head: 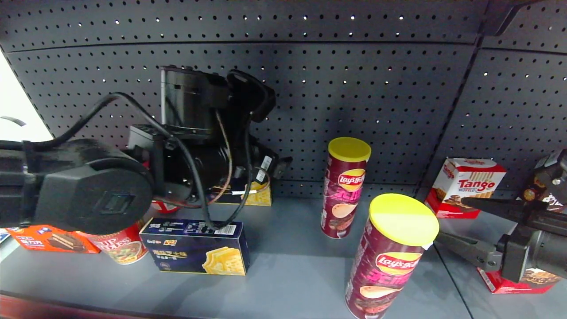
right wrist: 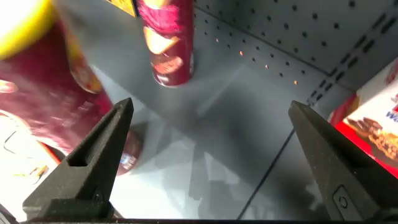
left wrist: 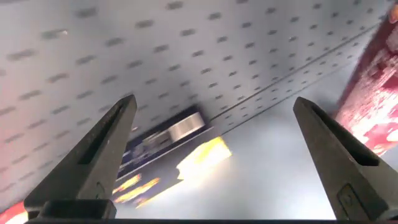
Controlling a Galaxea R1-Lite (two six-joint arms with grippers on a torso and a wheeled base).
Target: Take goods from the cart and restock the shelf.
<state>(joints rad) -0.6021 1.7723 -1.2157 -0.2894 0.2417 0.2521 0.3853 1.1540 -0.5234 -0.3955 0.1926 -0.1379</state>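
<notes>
While L end effector [left wrist: 214, 102] gapes, R end effector [right wrist: 211, 106] apart, beside front chip can [head: 392, 266]

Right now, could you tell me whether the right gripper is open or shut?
Open: the right gripper has its fingers wide apart, nothing held, bare shelf between them.

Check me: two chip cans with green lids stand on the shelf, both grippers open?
The lids are yellow, not green, as the head view shows. The near chip can and far chip can stand on the shelf; left gripper and right gripper are open.
</notes>
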